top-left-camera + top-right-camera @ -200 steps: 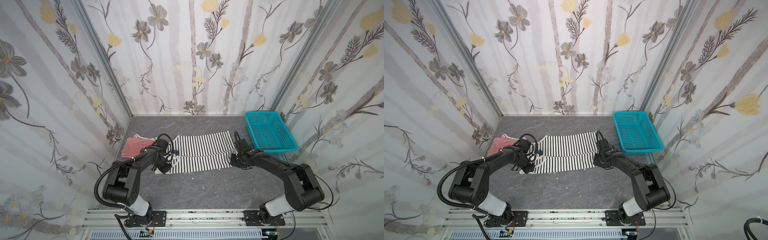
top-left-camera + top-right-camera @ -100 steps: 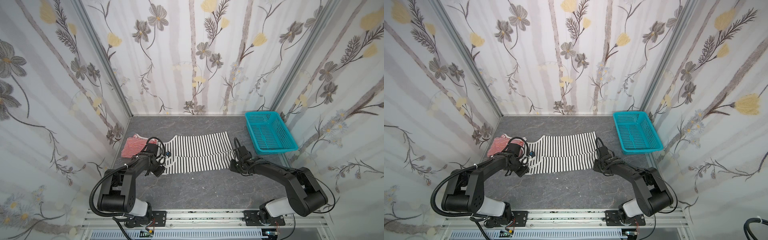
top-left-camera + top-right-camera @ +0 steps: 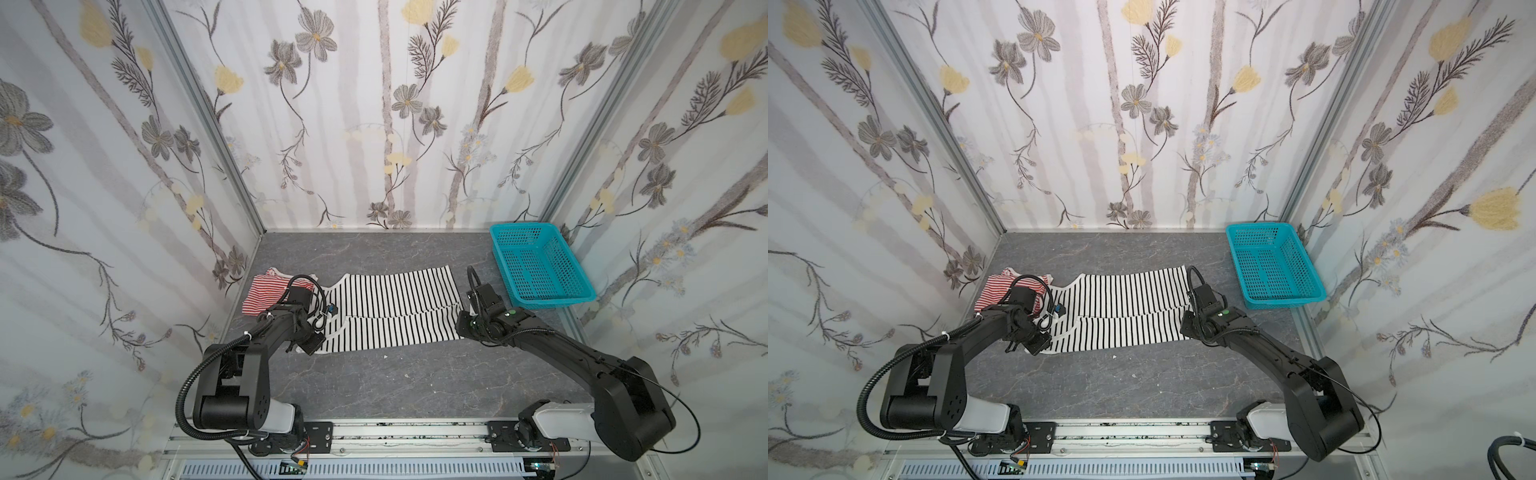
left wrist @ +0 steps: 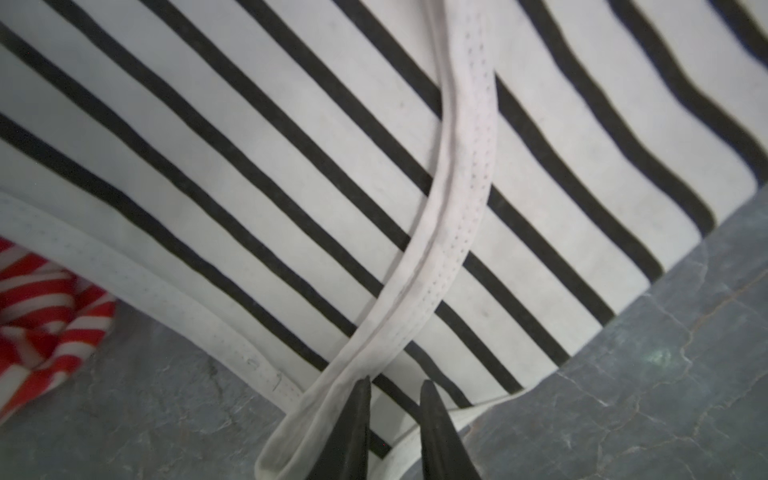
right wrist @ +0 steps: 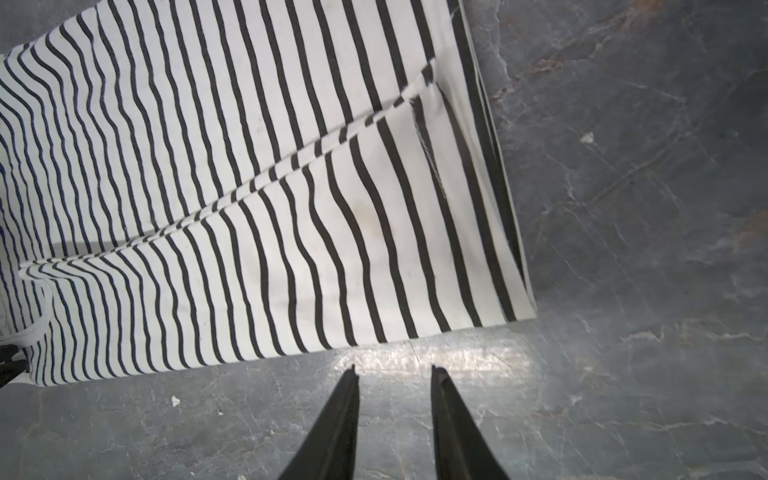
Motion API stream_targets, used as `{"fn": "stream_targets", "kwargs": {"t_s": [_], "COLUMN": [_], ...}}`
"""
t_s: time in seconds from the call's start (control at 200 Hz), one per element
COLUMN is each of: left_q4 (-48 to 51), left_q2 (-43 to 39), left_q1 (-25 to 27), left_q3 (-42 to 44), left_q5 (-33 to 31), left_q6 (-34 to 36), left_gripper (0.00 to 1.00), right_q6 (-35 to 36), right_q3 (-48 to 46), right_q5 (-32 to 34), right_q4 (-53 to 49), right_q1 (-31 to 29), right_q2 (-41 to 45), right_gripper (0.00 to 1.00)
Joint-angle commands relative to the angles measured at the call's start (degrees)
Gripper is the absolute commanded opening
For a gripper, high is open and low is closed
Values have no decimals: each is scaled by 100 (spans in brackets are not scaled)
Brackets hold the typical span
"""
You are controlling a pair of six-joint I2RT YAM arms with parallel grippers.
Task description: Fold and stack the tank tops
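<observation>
The left fingers [image 4: 349, 436] stand narrowly apart at the white strap of the black-and-white striped knit tank top [image 3: 395, 307] spread flat on the grey worktop [image 3: 374, 382], holding nothing; the right fingers [image 5: 336, 428], slightly parted, hover empty just off its hem.

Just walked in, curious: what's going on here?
A black-and-white striped knit tank top lies folded lengthwise on the grey table. The robot's left gripper is at its strap end, the right gripper just off its hem; both open, holding nothing. The red-and-white striped tank top lies beside it, already folded.
</observation>
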State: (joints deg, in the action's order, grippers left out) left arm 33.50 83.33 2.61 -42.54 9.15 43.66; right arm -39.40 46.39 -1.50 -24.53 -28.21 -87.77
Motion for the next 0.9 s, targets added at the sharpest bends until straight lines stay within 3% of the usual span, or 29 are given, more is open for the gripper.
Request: {"fn": "stream_targets", "kwargs": {"t_s": [0.0, 0.15, 0.27, 0.62, 0.894], "left_q4": [142, 135, 136, 218, 270], "left_q2": [81, 235, 351, 386, 327], "left_q1": [-6, -6, -6, -7, -12], "left_q3": [-110, -196, -163, 256, 185], "left_q5": [100, 131, 92, -207, -110], "left_q6": [13, 23, 61, 472, 460], "left_gripper": [25, 25, 25, 24, 26], "right_q6": [103, 125, 117, -296, -631], "right_q3": [268, 353, -2, -1511, -1701], "right_q5": [115, 159, 215, 232, -44], "right_q4": [254, 480, 463, -105, -391], "right_q1": [21, 26, 30, -268, -533], "right_q2": [-650, -1247, -1143, 491, 1546], "right_gripper": [32, 32, 32, 33, 34]}}
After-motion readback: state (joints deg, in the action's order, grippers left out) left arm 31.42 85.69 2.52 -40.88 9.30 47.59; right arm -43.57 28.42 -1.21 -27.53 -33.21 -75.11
